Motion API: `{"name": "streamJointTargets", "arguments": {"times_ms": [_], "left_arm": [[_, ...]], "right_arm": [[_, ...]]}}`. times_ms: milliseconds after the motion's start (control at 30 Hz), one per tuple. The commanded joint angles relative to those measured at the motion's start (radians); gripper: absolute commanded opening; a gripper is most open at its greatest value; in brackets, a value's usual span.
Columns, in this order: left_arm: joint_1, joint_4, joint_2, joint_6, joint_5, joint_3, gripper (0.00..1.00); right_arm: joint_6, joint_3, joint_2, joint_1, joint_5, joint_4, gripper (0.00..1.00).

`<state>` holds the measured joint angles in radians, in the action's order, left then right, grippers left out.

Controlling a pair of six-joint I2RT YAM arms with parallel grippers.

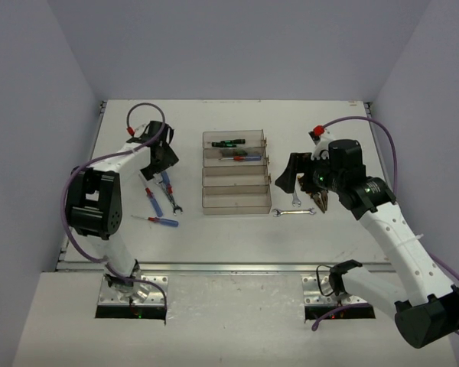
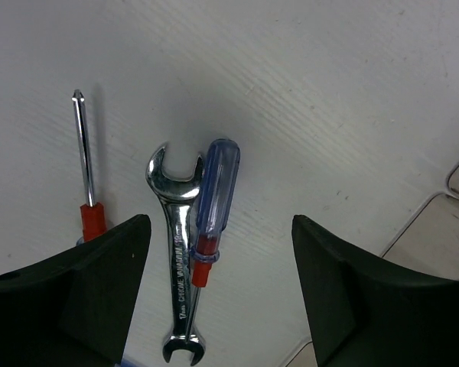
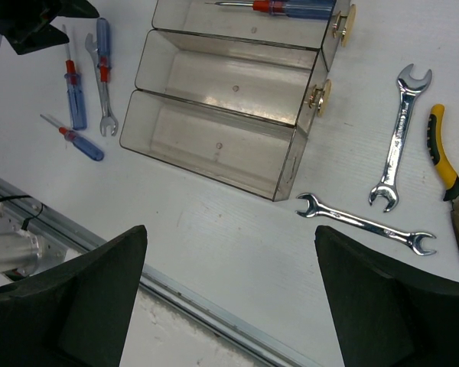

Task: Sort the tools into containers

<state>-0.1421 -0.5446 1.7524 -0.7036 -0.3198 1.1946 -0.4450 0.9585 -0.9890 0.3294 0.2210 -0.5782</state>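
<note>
The white-and-black left arm (image 1: pixel 96 202) folds toward one o'clock, its black two-finger left gripper (image 1: pixel 161 159) pointing down, jaws wide apart. The matching right arm (image 1: pixel 398 229) stretches toward eleven o'clock, with the right gripper (image 1: pixel 289 177) equally spread.

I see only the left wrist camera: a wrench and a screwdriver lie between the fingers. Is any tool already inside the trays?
Observer: Yes. The farthest tray holds two black screwdrivers with green marks.
Operator: And the tray next to it?
Observer: It holds one blue-and-red screwdriver.
Operator: What lies on the table on the right side?
Observer: A wrench, a second wrench and yellow-handled pliers lie to the right of the trays.
</note>
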Motion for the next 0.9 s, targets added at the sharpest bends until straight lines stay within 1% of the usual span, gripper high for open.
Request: {"name": "streamJointTargets", "arguments": {"times_ms": [0, 100, 167, 267, 367, 433, 467, 533, 733, 800, 833, 867], "left_arm": [[0.004, 0.045, 0.063, -0.049, 0.049, -0.007, 0.66], [0.004, 0.063, 0.088, -0.055, 0.059, -0.02, 0.64], [0.004, 0.075, 0.108, -0.059, 0.058, -0.029, 0.58], [0.004, 0.075, 0.125, -0.06, 0.064, -0.03, 0.56], [0.003, 0.083, 0.125, -0.062, 0.068, -0.038, 0.43], [0.003, 0.084, 0.124, -0.057, 0.07, -0.038, 0.33], [0.003, 0.083, 0.125, -0.054, 0.07, -0.037, 0.32], [0.003, 0.077, 0.124, -0.051, 0.068, -0.035, 0.33], [-0.007, 0.051, 0.08, -0.034, 0.024, -0.018, 0.44], [-0.018, 0.045, 0.067, -0.024, 0.002, -0.008, 0.4], [-0.019, 0.044, 0.067, -0.019, 0.0, -0.002, 0.35], [-0.021, 0.044, 0.069, -0.016, 0.003, 0.002, 0.25]], "right_arm": [[-0.001, 0.002, 0.0, -0.004, 0.015, 0.046, 0.9], [0.0, 0.0, -0.002, -0.003, 0.012, 0.047, 0.9], [0.0, 0.0, -0.005, -0.003, 0.012, 0.049, 0.9], [0.0, -0.003, -0.008, -0.003, 0.014, 0.05, 0.9], [0.0, -0.003, -0.008, -0.003, 0.012, 0.051, 0.9], [-0.001, -0.003, -0.007, -0.003, 0.012, 0.05, 0.9], [0.0, -0.003, -0.007, -0.004, 0.012, 0.05, 0.9], [0.0, -0.004, -0.006, -0.003, 0.012, 0.051, 0.9], [0.002, -0.001, -0.007, -0.003, 0.011, 0.049, 0.9], [0.0, -0.001, -0.006, -0.003, 0.011, 0.05, 0.9], [-0.001, -0.002, -0.006, -0.003, 0.011, 0.051, 0.9], [-0.003, -0.003, -0.007, -0.003, 0.012, 0.052, 0.9]]}}
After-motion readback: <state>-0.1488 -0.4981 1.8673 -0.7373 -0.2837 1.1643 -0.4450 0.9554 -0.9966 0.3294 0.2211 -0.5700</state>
